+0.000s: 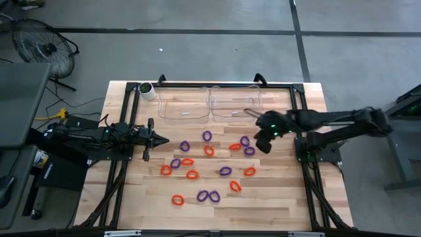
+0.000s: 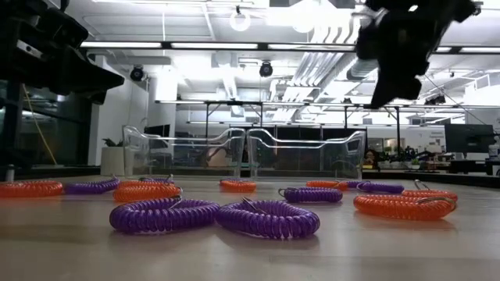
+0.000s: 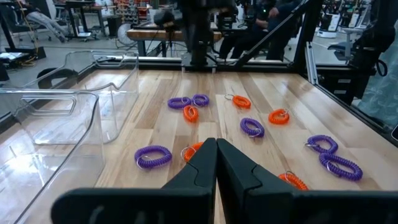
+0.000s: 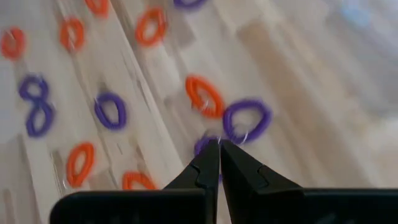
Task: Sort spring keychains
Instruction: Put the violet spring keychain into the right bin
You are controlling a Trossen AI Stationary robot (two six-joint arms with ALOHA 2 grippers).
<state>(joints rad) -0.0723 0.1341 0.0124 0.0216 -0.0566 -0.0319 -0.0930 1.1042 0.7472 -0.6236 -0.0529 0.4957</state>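
Several orange and purple coiled spring keychains lie scattered flat on the wooden table, such as a purple one (image 1: 245, 140) and an orange one (image 1: 235, 146). My right gripper (image 1: 263, 143) hangs shut above the table, right beside the purple pair near the table's right side. In its wrist view the shut fingers (image 4: 219, 152) point down at a purple coil (image 4: 247, 121) and an orange coil (image 4: 204, 96). In the low view it is raised well clear (image 2: 394, 55). My left gripper (image 1: 161, 139) is shut and empty, level over the table's left part, with a purple coil (image 3: 153, 155) just ahead.
Two clear plastic bins (image 1: 184, 106) (image 1: 235, 104) stand side by side at the table's far edge. A small white cup (image 1: 146, 90) sits at the far left corner. A black frame rail (image 1: 299, 118) runs along the table's sides. Bare wood shows along the near edge (image 1: 263, 210).
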